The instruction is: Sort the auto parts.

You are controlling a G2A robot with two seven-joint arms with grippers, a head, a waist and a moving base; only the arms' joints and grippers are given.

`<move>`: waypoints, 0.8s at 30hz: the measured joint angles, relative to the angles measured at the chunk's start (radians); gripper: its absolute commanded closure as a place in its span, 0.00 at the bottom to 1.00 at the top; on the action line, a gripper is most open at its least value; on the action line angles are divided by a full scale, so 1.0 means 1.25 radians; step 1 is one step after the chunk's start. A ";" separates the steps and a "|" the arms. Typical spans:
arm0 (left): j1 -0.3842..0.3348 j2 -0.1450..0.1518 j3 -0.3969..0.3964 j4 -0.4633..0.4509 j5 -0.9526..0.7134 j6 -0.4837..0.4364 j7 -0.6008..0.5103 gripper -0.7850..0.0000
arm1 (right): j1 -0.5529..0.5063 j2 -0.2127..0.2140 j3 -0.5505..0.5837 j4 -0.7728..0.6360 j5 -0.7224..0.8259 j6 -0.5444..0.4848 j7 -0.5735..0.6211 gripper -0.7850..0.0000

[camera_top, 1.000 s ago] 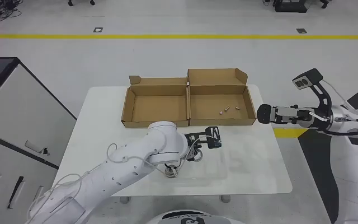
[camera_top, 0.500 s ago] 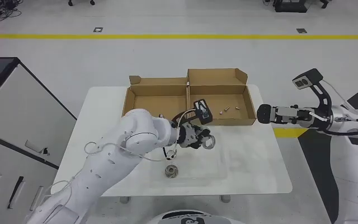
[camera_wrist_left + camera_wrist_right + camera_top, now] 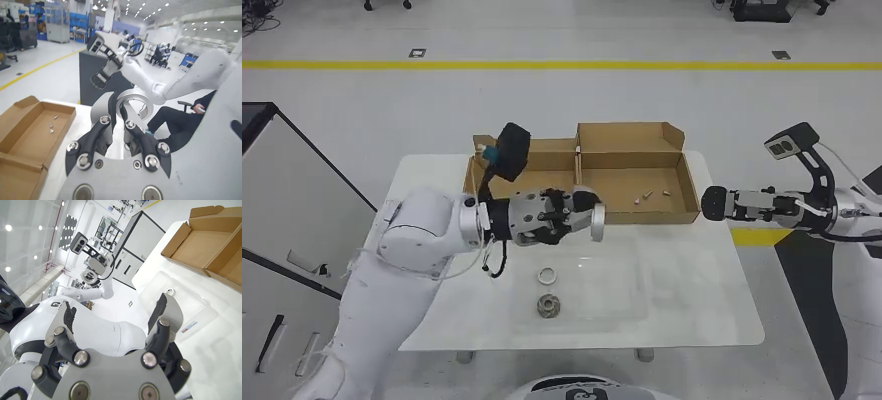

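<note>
My left gripper [image 3: 591, 221] is shut on a flat silver ring [image 3: 598, 230] and holds it in the air just in front of where the two cardboard boxes meet. In the left wrist view the ring [image 3: 134, 106] stands upright, its rim pinched between the dark fingers of the left gripper [image 3: 118, 111]. A second ring [image 3: 545, 273] and a round metal hub [image 3: 547, 305] lie on the table nearer the front. The right box [image 3: 689, 188] holds several small screws [image 3: 651, 195]; the left box [image 3: 470, 190] looks bare. My right gripper [image 3: 113, 311] is open with nothing in it, level with the right box's outer wall.
A shallow clear tray [image 3: 208, 306] sits on the white table [image 3: 712, 300] in front of the boxes, with the loose ring [image 3: 170, 291] in it. A grey cabinet [image 3: 292, 200] stands left of the table.
The left arm rose and turned its wrist, carrying the ring up from the tray area. That uncovered the second ring and the hub. The right arm stayed put.
</note>
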State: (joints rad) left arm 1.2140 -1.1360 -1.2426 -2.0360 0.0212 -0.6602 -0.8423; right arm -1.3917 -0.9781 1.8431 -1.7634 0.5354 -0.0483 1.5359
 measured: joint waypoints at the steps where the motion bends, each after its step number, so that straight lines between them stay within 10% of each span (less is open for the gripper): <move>1: -0.002 0.001 -0.004 -0.003 -0.029 -0.016 0.006 1.00 | 0.000 0.000 0.000 0.000 0.000 0.000 0.000 0.00; 13: -0.034 0.012 -0.003 -0.011 -0.381 -0.214 -0.021 1.00 | 0.000 0.000 0.000 0.000 0.000 0.000 0.000 0.00; 24: -0.059 0.031 -0.008 0.015 -0.461 -0.225 -0.029 1.00 | 0.000 0.000 0.000 0.000 0.000 0.000 0.000 0.00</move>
State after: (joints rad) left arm 1.1398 -1.0977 -1.2522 -2.0170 -0.5545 -0.9419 -0.8785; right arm -1.3917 -0.9781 1.8431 -1.7634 0.5354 -0.0483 1.5359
